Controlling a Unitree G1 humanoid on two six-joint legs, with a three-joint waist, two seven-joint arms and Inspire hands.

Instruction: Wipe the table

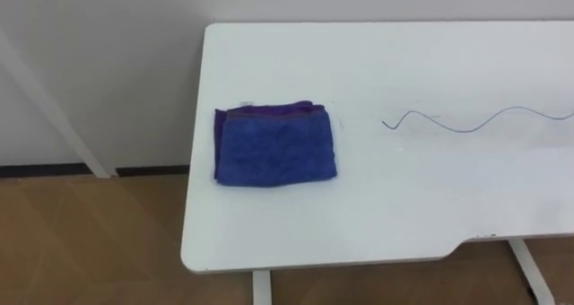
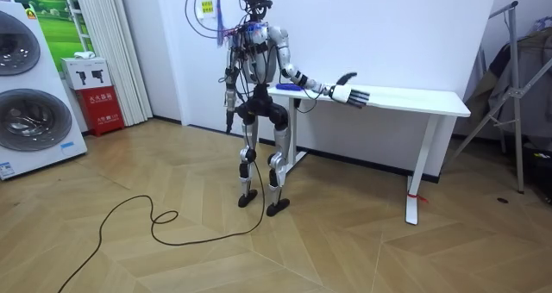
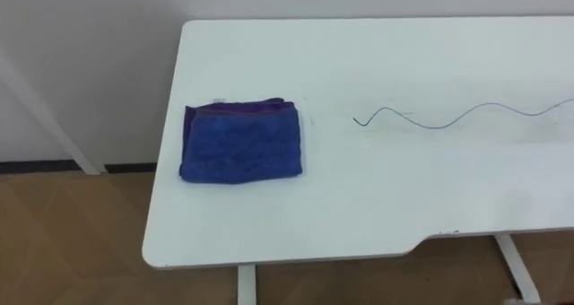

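A folded blue cloth (image 1: 275, 147) with a purple edge lies flat near the left end of the white table (image 1: 404, 206); in the room view the blue cloth (image 2: 289, 87) is a small patch on the table (image 2: 431, 100) beside me. A thin wavy dark line (image 1: 475, 121) runs across the tabletop to the right of the cloth. I stand at the table's left end, facing the wall. My right hand (image 2: 351, 94) is stretched out over the table's front part, fingers straight, well to the right of the cloth and holding nothing. My left hand (image 2: 229, 112) hangs at my side.
The table's left edge and its notched front edge (image 1: 466, 242) are close to me, with wooden floor (image 1: 90, 242) below. Two washing machines (image 2: 30, 95), a red box (image 2: 97, 108) and a curtain stand at the room view's left. A metal rack (image 2: 517, 86) stands at its right.
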